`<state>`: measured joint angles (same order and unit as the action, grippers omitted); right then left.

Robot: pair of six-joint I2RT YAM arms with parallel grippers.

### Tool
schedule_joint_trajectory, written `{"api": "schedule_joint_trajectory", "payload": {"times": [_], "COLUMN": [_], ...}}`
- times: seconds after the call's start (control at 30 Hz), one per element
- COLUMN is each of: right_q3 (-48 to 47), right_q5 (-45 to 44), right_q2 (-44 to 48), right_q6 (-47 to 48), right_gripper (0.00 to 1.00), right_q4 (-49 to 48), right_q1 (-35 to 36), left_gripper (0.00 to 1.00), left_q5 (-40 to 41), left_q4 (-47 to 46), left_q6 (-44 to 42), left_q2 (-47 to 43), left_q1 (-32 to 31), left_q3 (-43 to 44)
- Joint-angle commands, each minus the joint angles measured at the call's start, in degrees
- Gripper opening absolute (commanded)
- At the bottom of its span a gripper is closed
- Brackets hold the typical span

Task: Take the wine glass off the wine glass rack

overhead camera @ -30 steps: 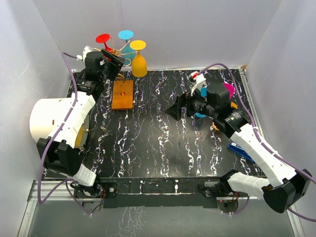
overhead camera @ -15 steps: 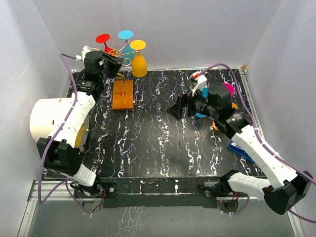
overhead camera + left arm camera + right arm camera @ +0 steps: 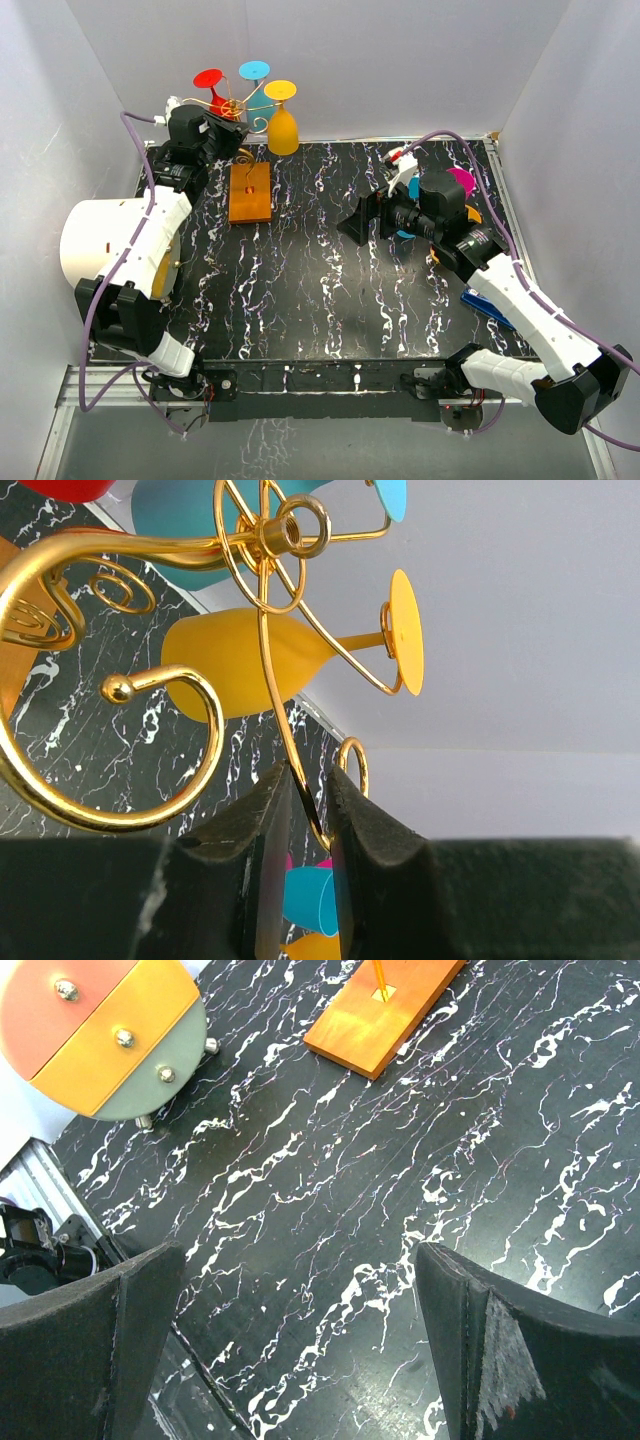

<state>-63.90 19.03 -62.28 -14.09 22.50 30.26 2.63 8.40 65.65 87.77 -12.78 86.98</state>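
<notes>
Upper left of top view: left arm at long reach toward back wall, left gripper (image 3: pixel 228 128) level with scroll arms of wine glass rack (image 3: pixel 236 103). Left wrist view: jaws narrowly parted, thin gold rack wire (image 3: pixel 300 780) running through gap; firm contact not discernible.

Yellow wine glass (image 3: pixel 283 128) hung upside down on rack, just right of left gripper; red (image 3: pixel 208 78) and blue (image 3: pixel 254 70) glasses alongside.

Right of centre: right arm bent, right gripper (image 3: pixel 355 222) pointed left over marbled table (image 3: pixel 300 290), fingers spread wide, nothing held.
</notes>
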Motion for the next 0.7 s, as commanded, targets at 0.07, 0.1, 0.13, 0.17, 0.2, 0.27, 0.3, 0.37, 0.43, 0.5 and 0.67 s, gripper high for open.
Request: {"api": "schedule_joint_trajectory", "payload": {"times": [0.07,0.1,0.13,0.17,0.2,0.27,0.3,0.37,0.43,0.5,0.67], "right_q3": [-0.18,-0.13,-0.09,-0.16,-0.17,-0.17,-0.17,-0.26,-0.21,-0.04,0.43], "right_q5": [0.42,0.48,0.56,0.62,0.66,0.75,0.83,0.92,0.98,1.06,1.56], "right_q2": [1.24,1.18,1.13,1.04,1.07,0.88,0.84,0.63,0.61,0.5,0.35], "right_q6": [-0.38,-0.43,-0.53,-0.59,-0.59,-0.81,-0.83,-0.85,-0.93,-1.07,-1.69], "right_gripper": [0.98,0.98,0.98,0.98,0.98,0.98,0.98,0.98,0.98,0.98,0.98], "right_q4": [-2.98,-2.99,-3.01,-3.11,-3.15,-3.25,-3.28,-3.28,-3.33,-3.51,-4.03], "right_q1": [-0.03,-0.03,-0.03,-0.03,-0.03,-0.05,-0.03,-0.03,-0.03,-0.03,-0.03], "left_gripper": [0.15,0.14,0.14,0.13,0.12,0.11,0.11,0.11,0.11,0.11,0.11], "left_q5": [-2.54,-2.71,-2.9,-3.18,-3.42,-3.8,-4.0,-4.35,-4.84,-5.22,-6.93], "left_q4": [-2.28,-2.35,-2.22,-2.1,-2.07,-2.17,-2.16,-2.08,-1.92,-1.58,-1.13], "left_q6": [1.42,1.49,1.69,1.94,2.06,2.27,2.44,2.65,2.78,2.95,3.84], "left_q2": [-4.2,-4.38,-4.56,-4.64,-4.84,-5.31,-5.58,-6.09,-6.73,-7.49,-9.1], "left_q1": [1.39,1.51,1.66,1.82,1.99,2.32,2.38,2.7,2.93,3.12,4.13], "left_q3": [-0.68,-0.94,-1.03,-1.25,-1.39,-1.92,-2.12,-2.37,-2.63,-2.99,-4.62]}}
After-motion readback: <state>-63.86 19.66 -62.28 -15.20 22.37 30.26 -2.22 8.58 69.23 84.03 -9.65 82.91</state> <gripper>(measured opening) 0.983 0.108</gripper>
